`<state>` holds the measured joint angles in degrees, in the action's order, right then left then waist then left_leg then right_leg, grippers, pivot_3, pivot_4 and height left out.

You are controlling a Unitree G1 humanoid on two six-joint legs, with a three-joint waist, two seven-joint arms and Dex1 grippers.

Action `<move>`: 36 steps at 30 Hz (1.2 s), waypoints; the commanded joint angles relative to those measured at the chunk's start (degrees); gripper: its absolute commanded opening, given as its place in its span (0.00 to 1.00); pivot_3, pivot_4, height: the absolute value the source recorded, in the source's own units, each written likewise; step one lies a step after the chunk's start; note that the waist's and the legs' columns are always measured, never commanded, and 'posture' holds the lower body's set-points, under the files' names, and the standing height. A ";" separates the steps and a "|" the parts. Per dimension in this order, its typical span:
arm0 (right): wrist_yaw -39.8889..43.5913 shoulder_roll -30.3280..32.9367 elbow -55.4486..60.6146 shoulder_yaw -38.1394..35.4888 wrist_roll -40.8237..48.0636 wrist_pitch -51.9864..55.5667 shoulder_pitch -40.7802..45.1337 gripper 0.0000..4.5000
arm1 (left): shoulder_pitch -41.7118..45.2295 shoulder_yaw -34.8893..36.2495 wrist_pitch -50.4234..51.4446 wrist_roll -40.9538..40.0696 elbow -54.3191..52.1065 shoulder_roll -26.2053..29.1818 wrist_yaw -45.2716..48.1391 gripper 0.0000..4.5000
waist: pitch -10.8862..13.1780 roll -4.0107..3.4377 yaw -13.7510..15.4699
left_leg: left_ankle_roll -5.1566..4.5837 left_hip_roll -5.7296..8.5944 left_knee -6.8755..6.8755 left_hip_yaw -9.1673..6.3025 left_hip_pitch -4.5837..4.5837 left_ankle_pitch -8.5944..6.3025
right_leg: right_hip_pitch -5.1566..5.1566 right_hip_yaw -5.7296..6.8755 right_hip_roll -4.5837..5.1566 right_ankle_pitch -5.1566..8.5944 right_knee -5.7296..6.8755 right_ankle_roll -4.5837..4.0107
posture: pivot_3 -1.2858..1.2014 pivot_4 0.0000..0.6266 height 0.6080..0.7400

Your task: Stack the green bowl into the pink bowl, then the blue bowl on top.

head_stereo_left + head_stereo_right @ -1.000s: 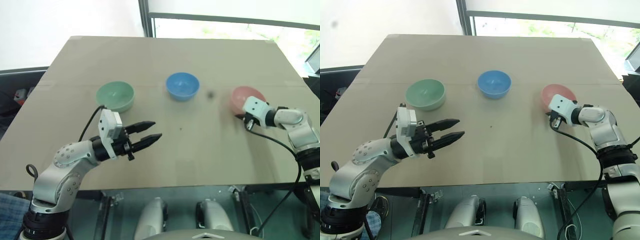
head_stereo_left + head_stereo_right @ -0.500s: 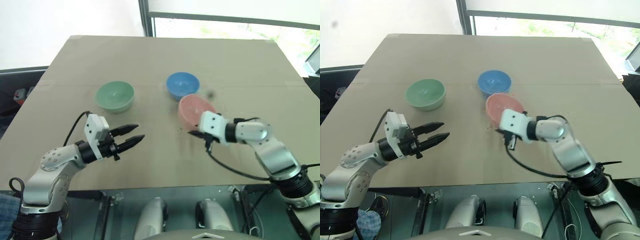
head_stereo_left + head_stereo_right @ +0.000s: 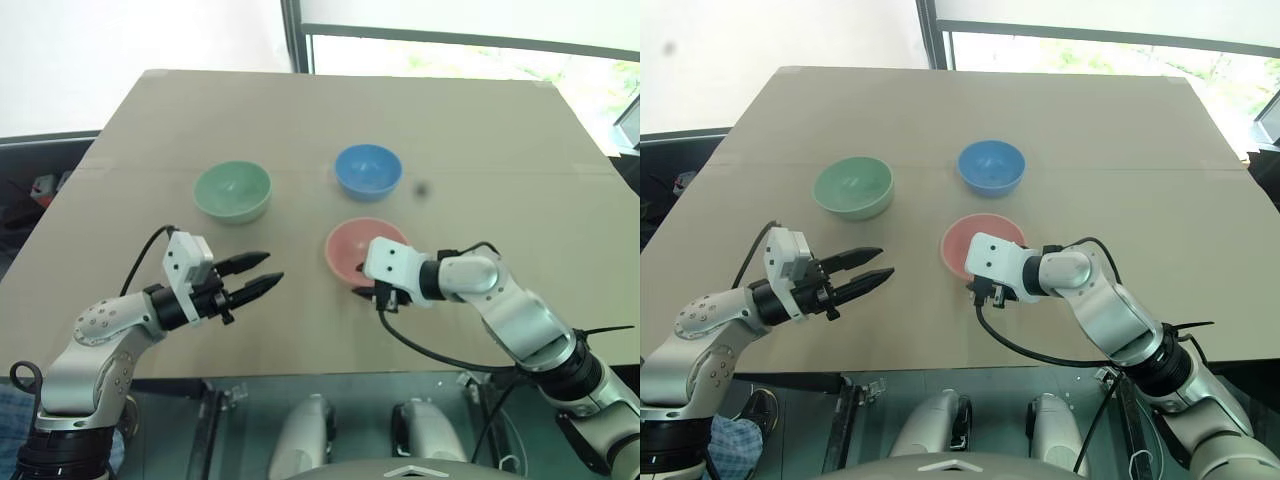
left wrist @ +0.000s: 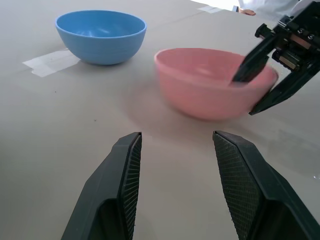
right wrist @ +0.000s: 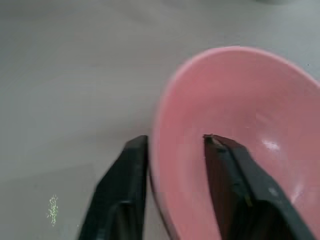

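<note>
The pink bowl (image 3: 350, 243) stands upright at the table's middle front, with the blue bowl (image 3: 367, 170) just behind it. The green bowl (image 3: 232, 190) sits apart to the left. My right gripper (image 3: 372, 295) is at the pink bowl's near rim and is open. In the right wrist view one finger (image 5: 122, 185) is outside the wall and the other inside, with small gaps to the rim. My left gripper (image 3: 258, 272) hovers low in front of the green bowl. It points toward the pink bowl (image 4: 212, 85), open, with nothing between its fingers.
The tan table (image 3: 150, 130) ends just in front of both arms. A small dark spot (image 3: 421, 188) lies right of the blue bowl, and a strip of tape (image 4: 50, 62) lies flat near it. A window frame (image 3: 292, 35) stands behind the far edge.
The right gripper brought the pink bowl from the far right to the middle front, and its fingers have since parted. The left arm shifted slightly left and down.
</note>
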<state>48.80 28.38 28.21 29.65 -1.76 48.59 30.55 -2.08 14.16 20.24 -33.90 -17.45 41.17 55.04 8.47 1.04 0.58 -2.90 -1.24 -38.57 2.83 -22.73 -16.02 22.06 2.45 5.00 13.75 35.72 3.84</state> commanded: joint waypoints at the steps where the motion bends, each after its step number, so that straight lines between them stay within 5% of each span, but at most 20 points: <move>1: 0.32 1.01 1.88 -0.71 1.00 1.11 1.53 0.79 | 0.24 1.11 -0.25 -0.66 -2.27 -0.17 -0.78 0.53 | 0.00 0.00 -0.02 | 0.00 0.00 0.00 0.00 0.00 0.00 | 0.00 0.00 0.00 0.00 0.00 0.00 | 0.52 0.24 1.00; 4: 1.09 1.97 1.84 -3.31 2.74 2.41 2.36 0.99 | -0.19 1.66 0.58 -1.85 -3.36 -0.81 -1.75 0.53 | 0.00 -0.01 -0.04 | 0.00 0.00 0.00 0.00 0.00 0.00 | 0.00 0.00 -0.01 0.00 0.00 0.00 | 0.52 0.24 1.00; 13: 3.05 2.77 0.91 -14.29 13.68 7.91 4.22 0.99 | -0.83 2.38 1.54 -3.24 -5.29 -2.98 -5.18 0.53 | -0.01 0.02 -0.03 | -0.01 -0.02 0.01 -0.02 -0.01 0.00 | 0.00 0.00 0.00 0.00 0.00 0.00 | 0.52 0.24 1.00; 17: 0.88 -2.14 0.17 -25.23 21.45 7.34 4.24 0.99 | 1.39 1.66 1.30 -0.39 -5.57 -2.26 -7.90 0.53 | 0.00 0.02 0.07 | -0.01 -0.02 0.03 -0.01 -0.02 0.00 | 0.00 -0.02 0.01 -0.01 -0.01 0.00 | 0.52 0.24 1.00; 24: 3.37 -0.20 0.70 -40.49 33.11 2.51 -0.36 0.99 | 10.85 -1.69 2.99 5.62 -3.96 -1.67 -14.03 0.53 | -0.01 0.07 0.31 | -0.06 0.08 0.02 -0.09 -0.03 -0.03 | -0.10 0.03 0.05 -0.02 0.04 0.02 | 0.52 0.24 1.00; 29: 9.22 8.09 0.10 -52.30 42.93 3.03 -7.26 0.99 | 14.06 -5.11 3.53 14.40 -0.49 -0.70 -19.20 0.53 | 0.03 0.01 0.30 | -0.05 0.04 0.18 -0.05 -0.04 -0.03 | -0.08 0.02 -0.02 -0.02 0.04 0.02 | 0.52 0.24 1.00; 36: 14.87 14.39 -0.47 -55.85 46.78 -3.54 -15.36 0.99 | 19.43 -5.99 2.46 20.41 7.63 0.41 -21.11 0.53 | 0.04 0.04 0.08 | -0.15 0.02 0.09 0.02 0.05 -0.07 | -0.10 -0.08 -0.01 -0.01 -0.06 0.03 | 0.52 0.24 1.00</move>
<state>62.27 41.61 26.71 -23.72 43.47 47.96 15.60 16.24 7.92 24.05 -15.11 -10.67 40.56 34.48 8.51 1.07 0.66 -3.05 -1.23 -38.48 2.87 -22.65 -16.10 21.96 2.35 4.99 13.74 35.68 3.87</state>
